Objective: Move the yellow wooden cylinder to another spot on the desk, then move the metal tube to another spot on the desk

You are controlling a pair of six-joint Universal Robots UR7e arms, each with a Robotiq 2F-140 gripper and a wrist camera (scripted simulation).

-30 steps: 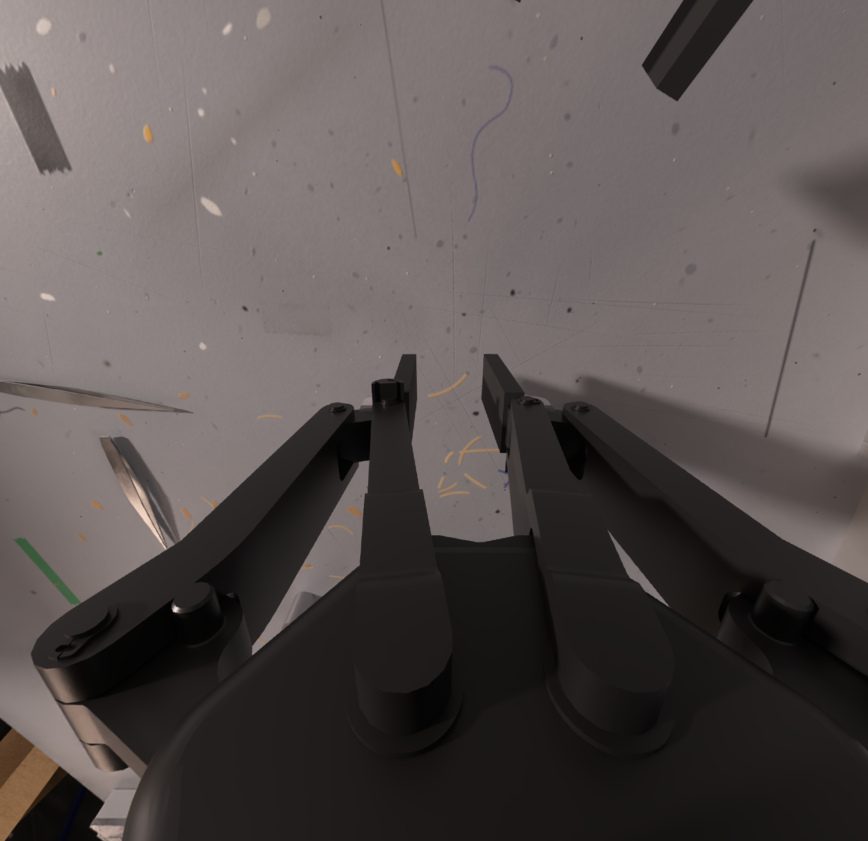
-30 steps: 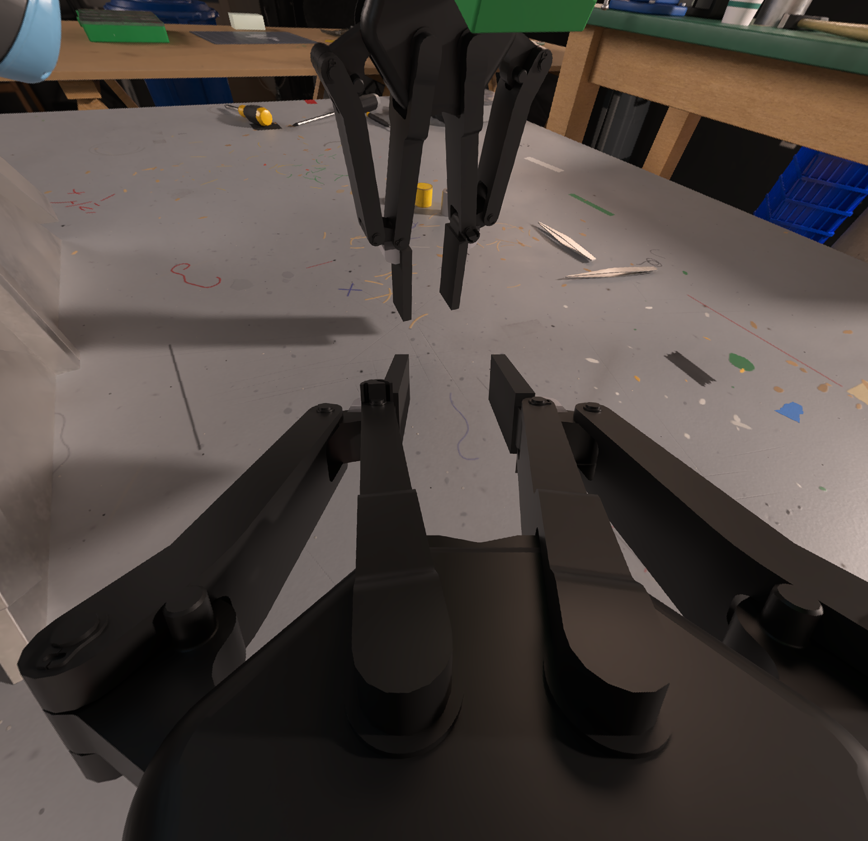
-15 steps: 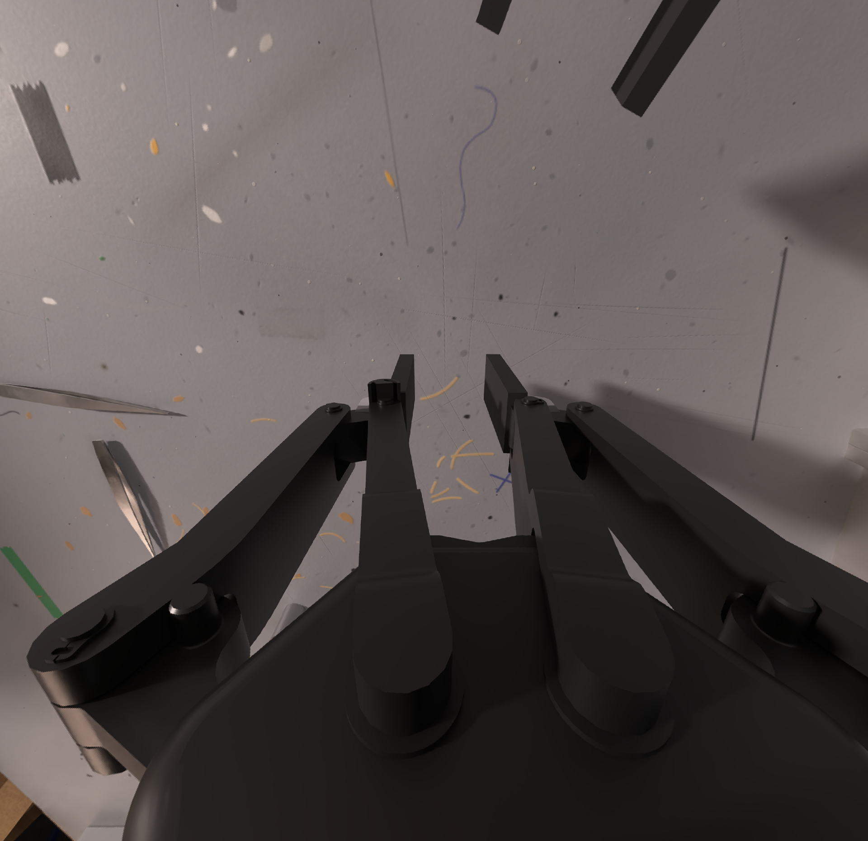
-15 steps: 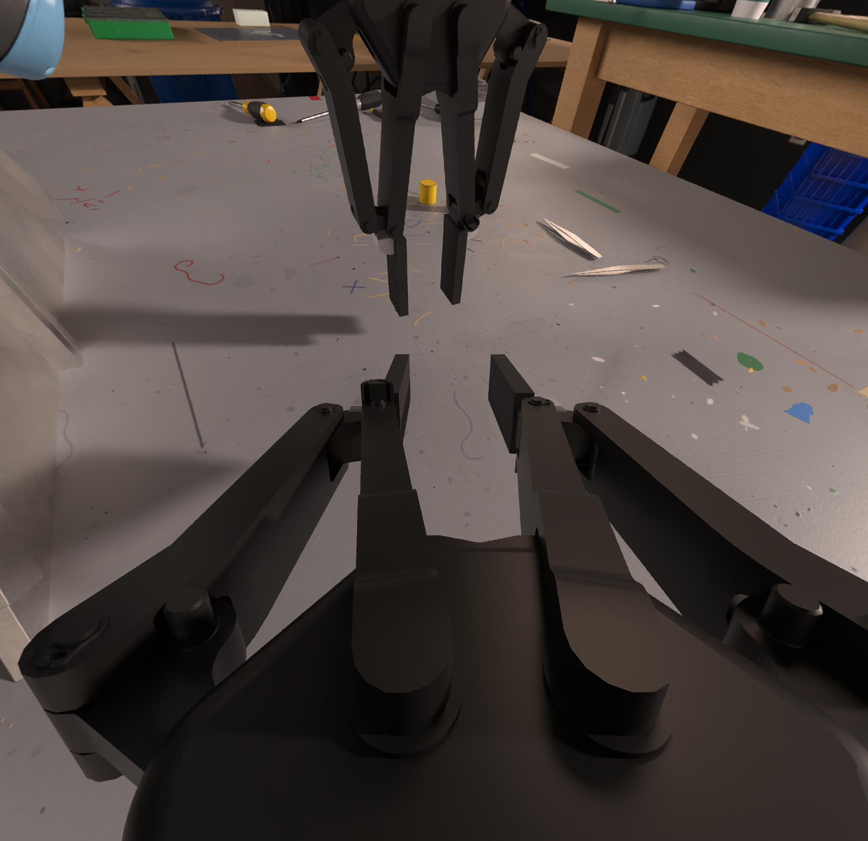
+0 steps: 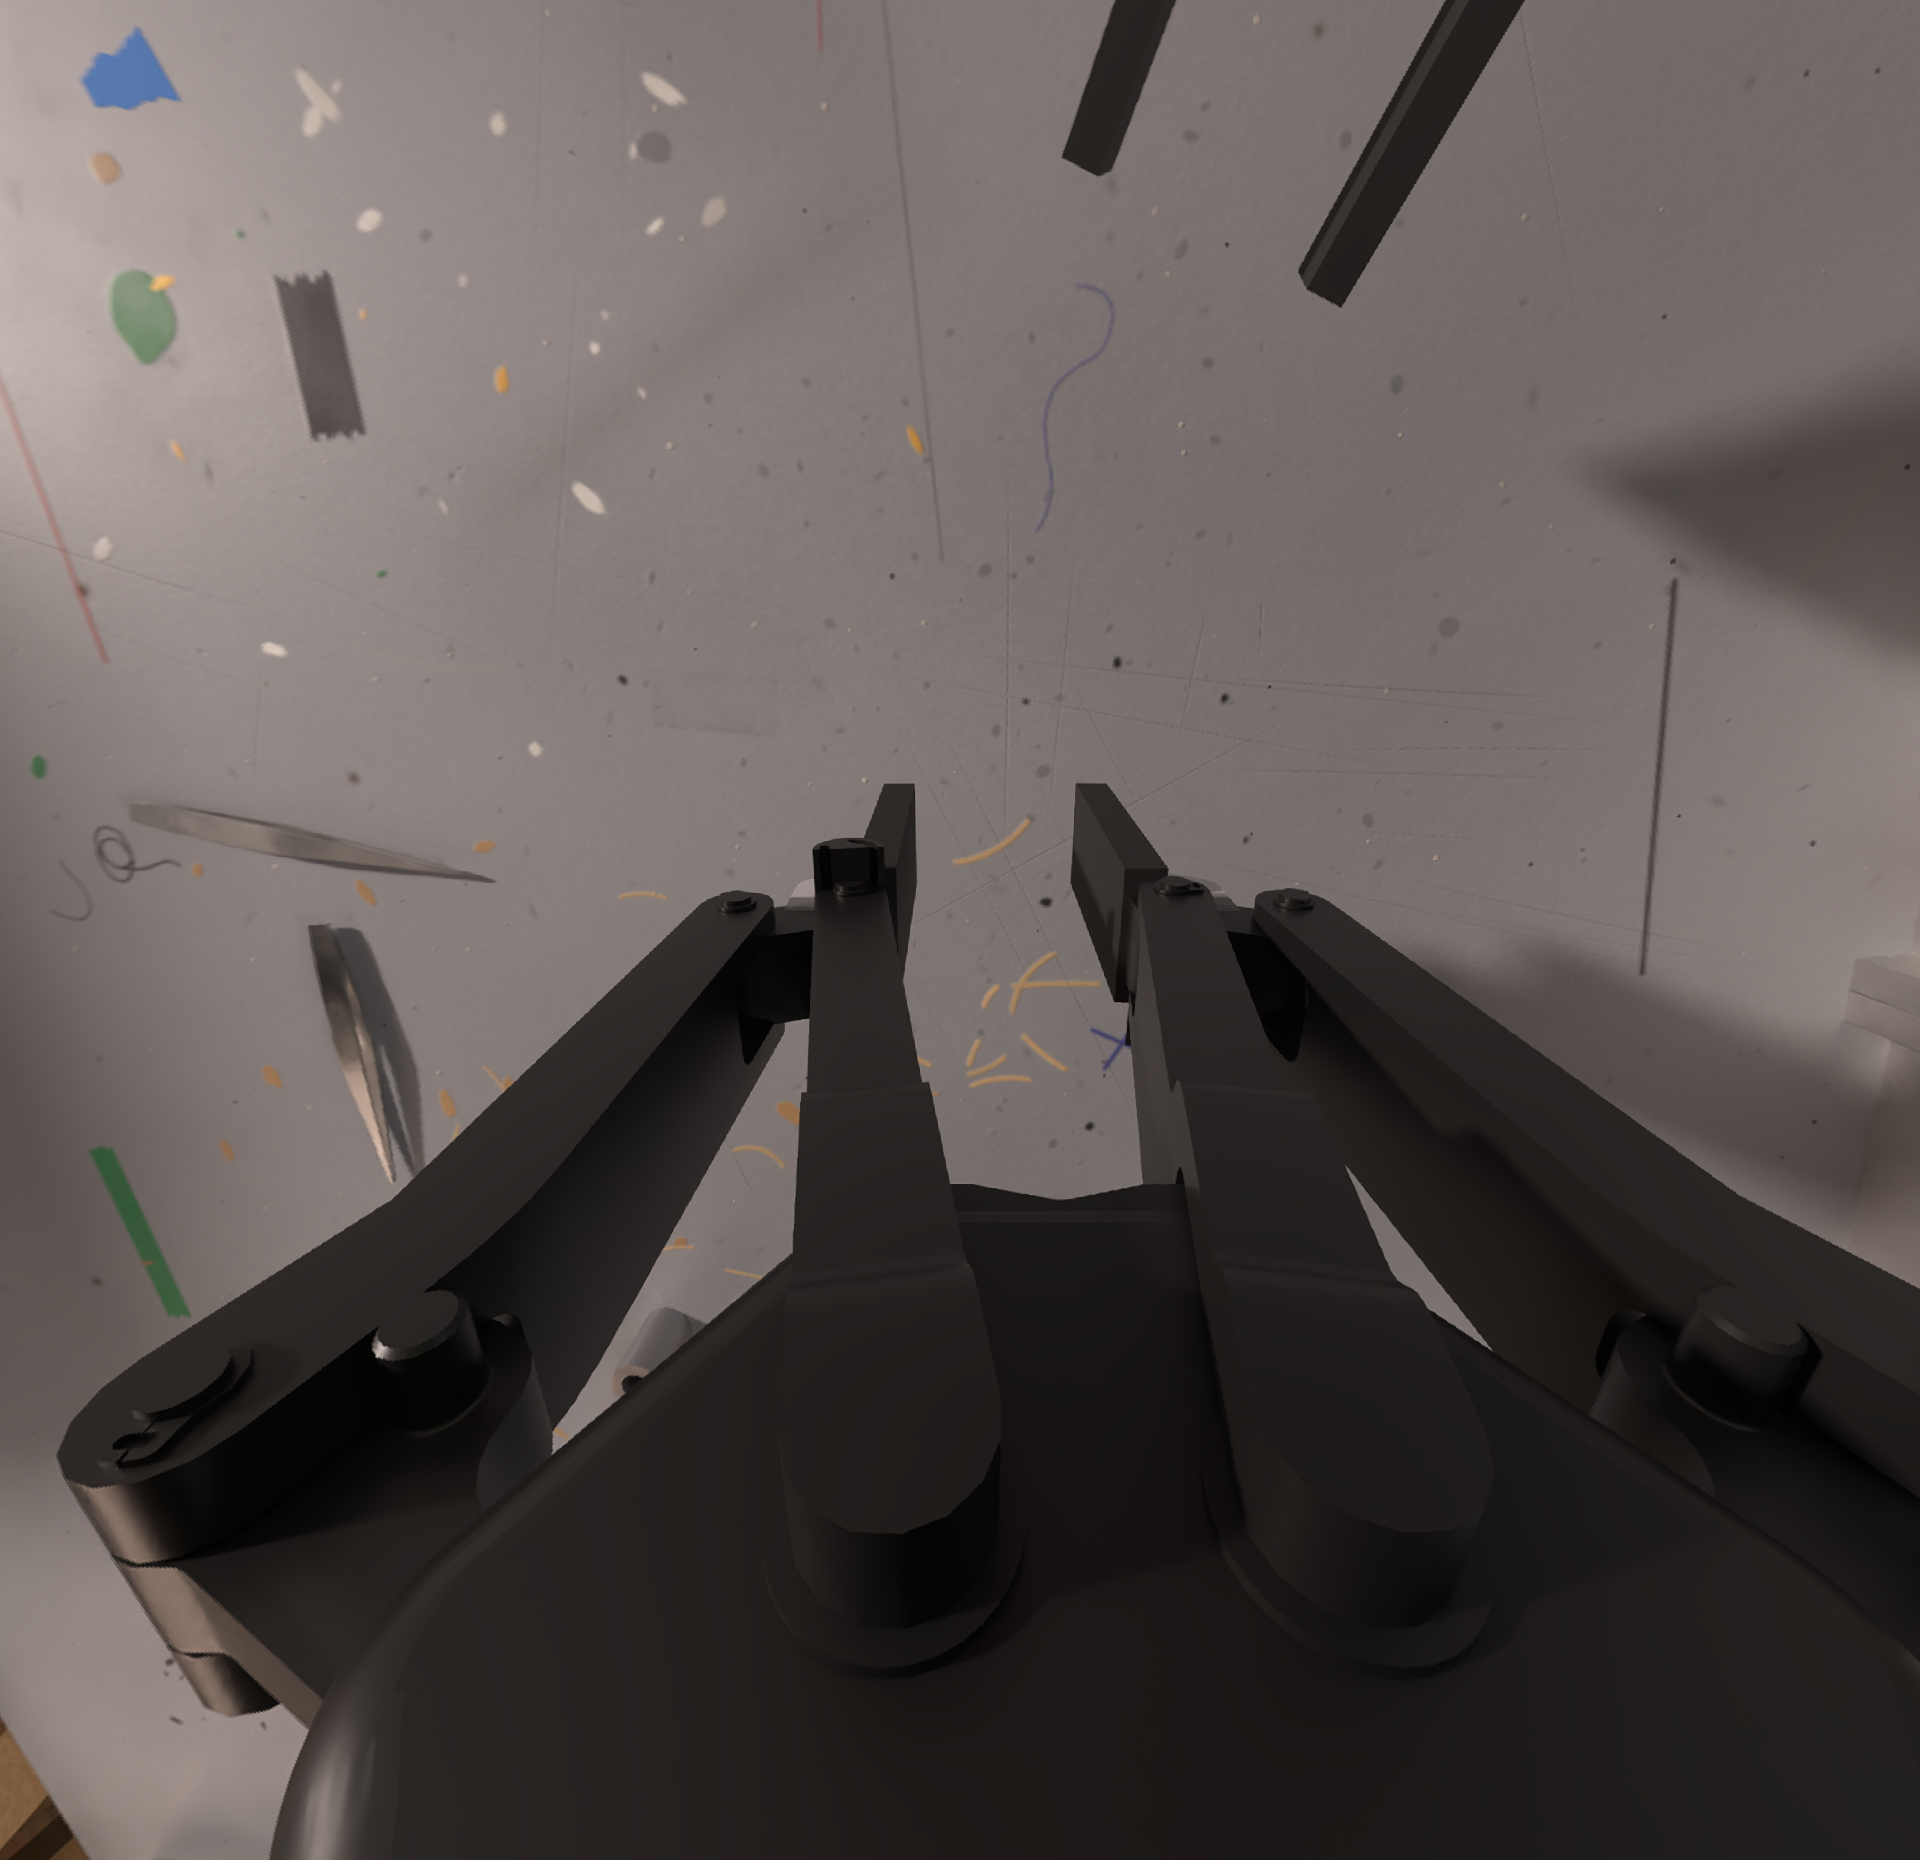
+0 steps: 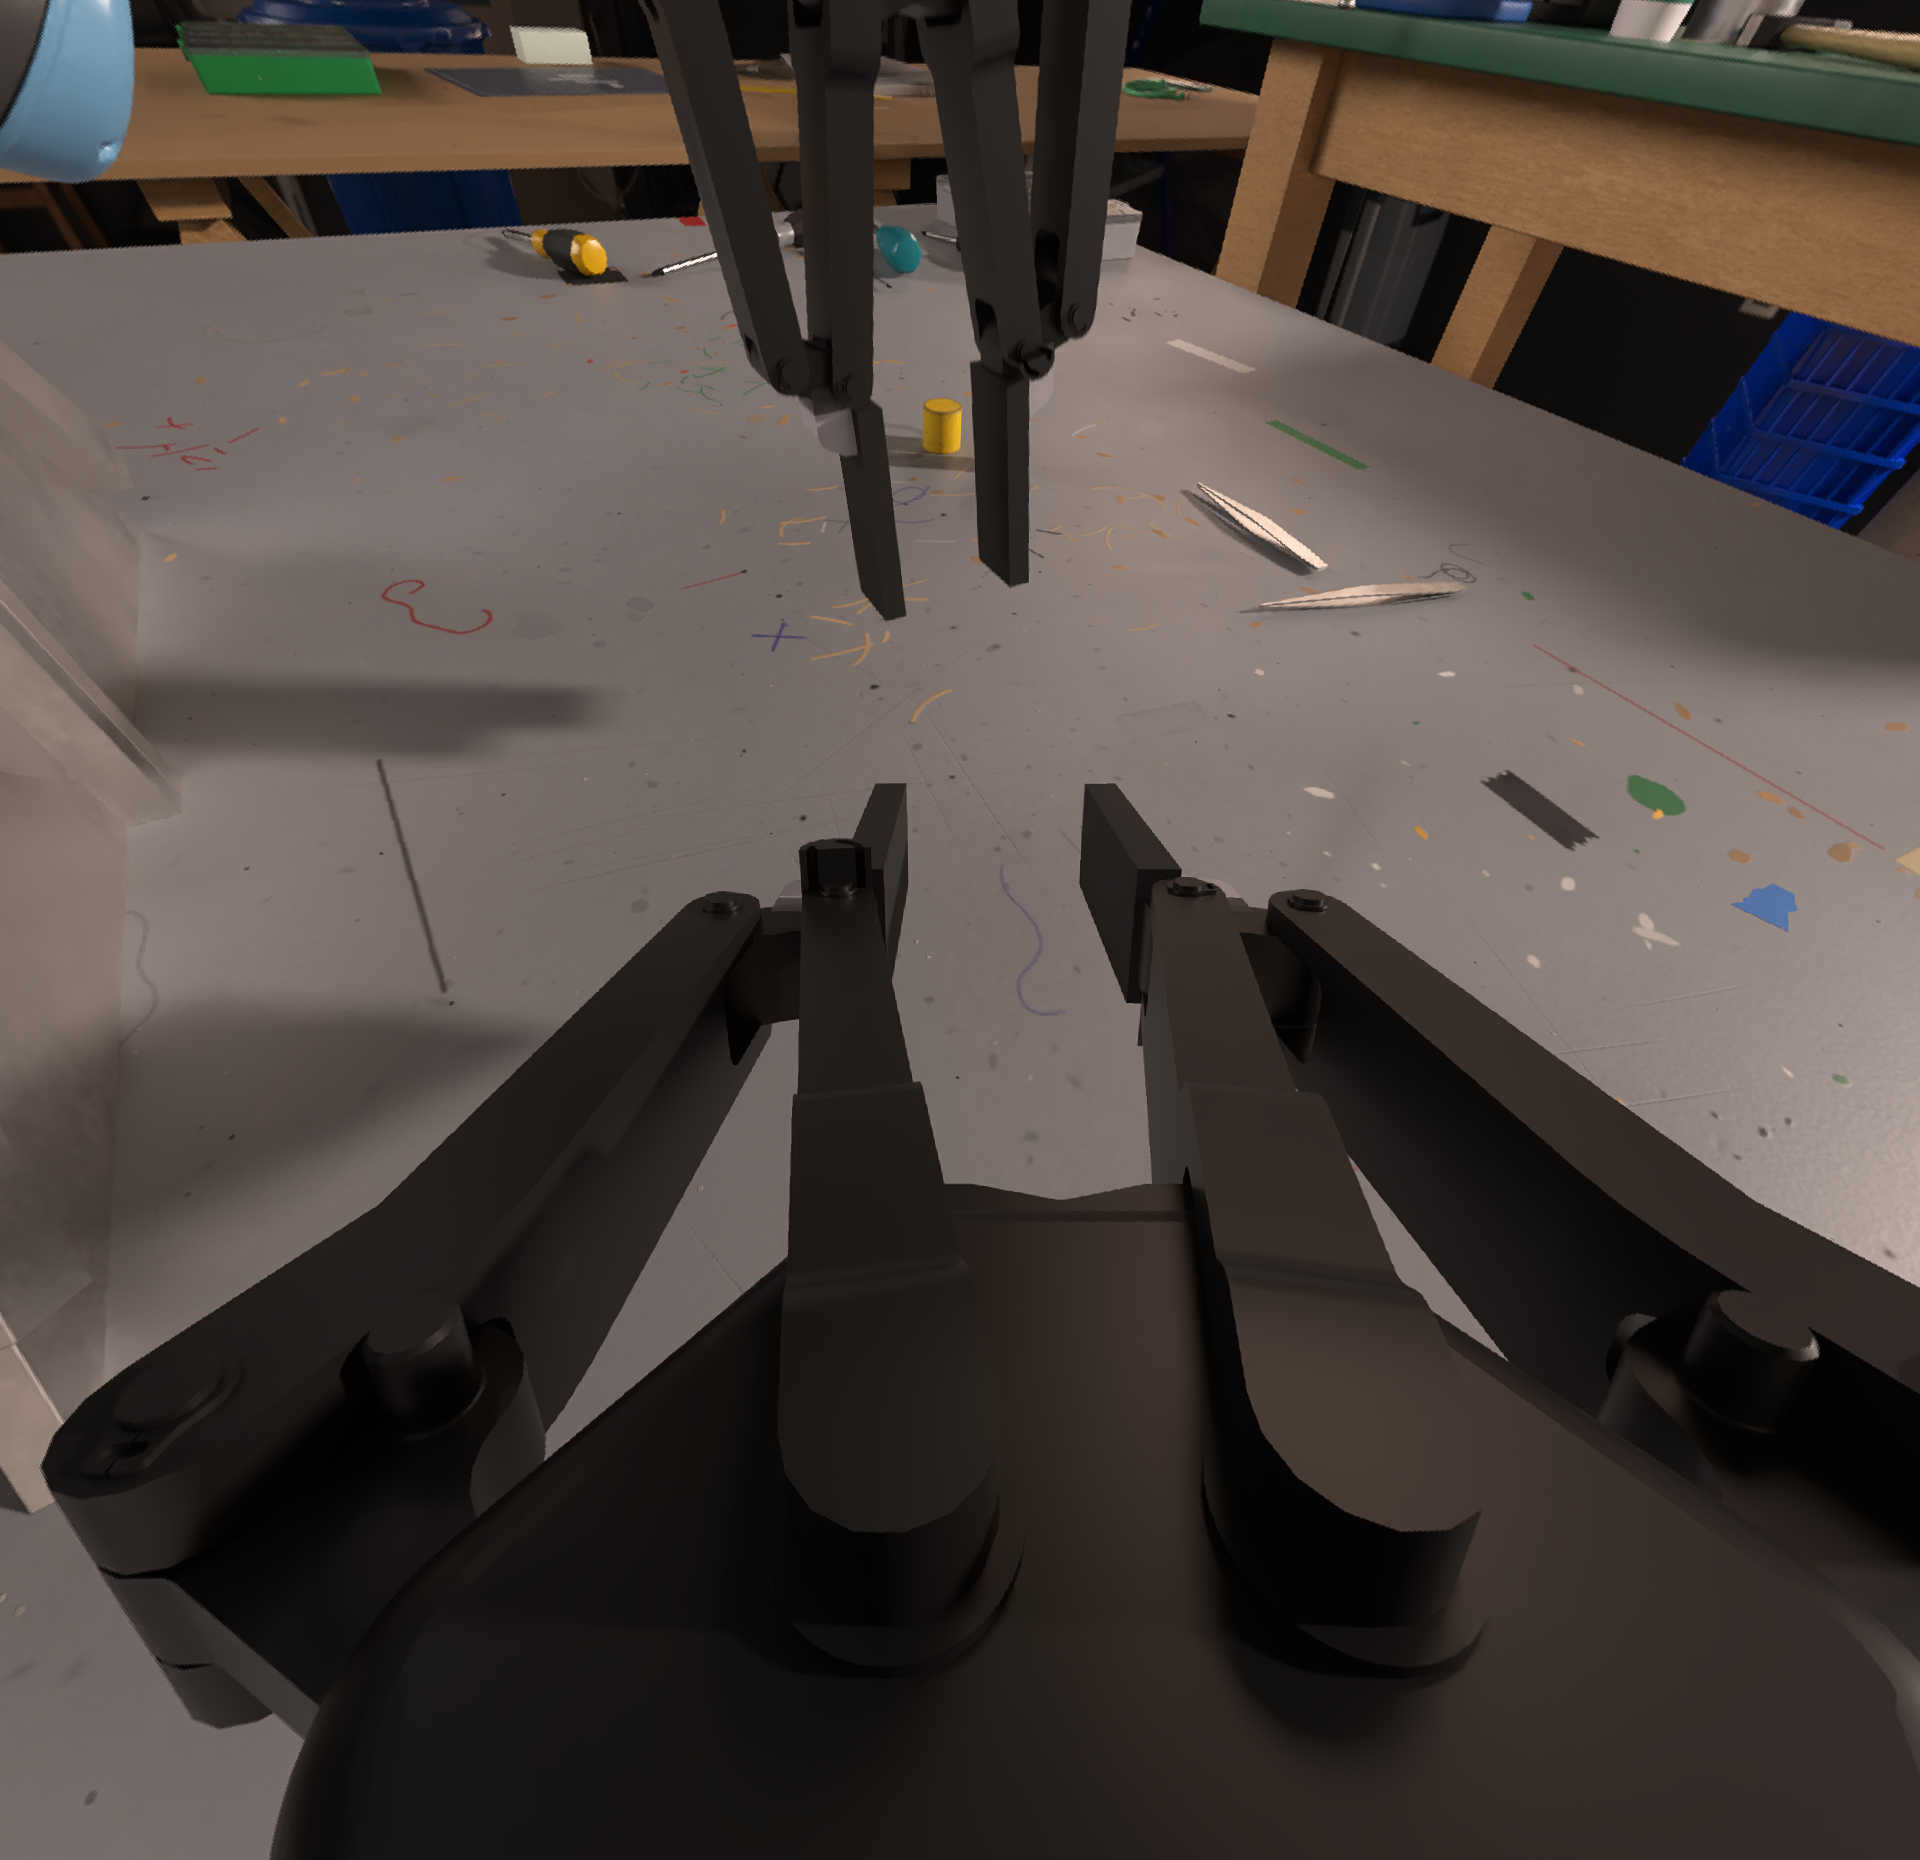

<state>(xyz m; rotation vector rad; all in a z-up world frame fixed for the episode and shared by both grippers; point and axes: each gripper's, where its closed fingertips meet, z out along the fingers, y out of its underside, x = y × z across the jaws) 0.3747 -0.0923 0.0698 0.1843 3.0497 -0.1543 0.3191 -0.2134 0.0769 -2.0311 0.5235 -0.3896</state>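
1. The grey desk fills both views, speckled with paint flecks, pen marks and orange shavings. It is flat and bare through the middle of the frame, so there looks to be plenty of room for a new spot.

2. The left claw hangs point-down in the upper centre of the right wrist view. Its arm reaches in from the top edge, and its two fingers stand apart with nothing between them.

3. The right claw sits low across the bottom of its own view, aimed forward over the desk. It too is parted and empty.

4. Two pairs of metal tweezers lie at the right of centre, well apart from both claws.

5. The yellow cylinder stands upright in the upper centre of the right wrist view, seen through the gap in the left claw's fingers and farther off. It is short, stiff and probably light. The round wooden side might slip, so I'd pinch it squarely across the middle.

6. I cannot pick out the metal tube for sure.
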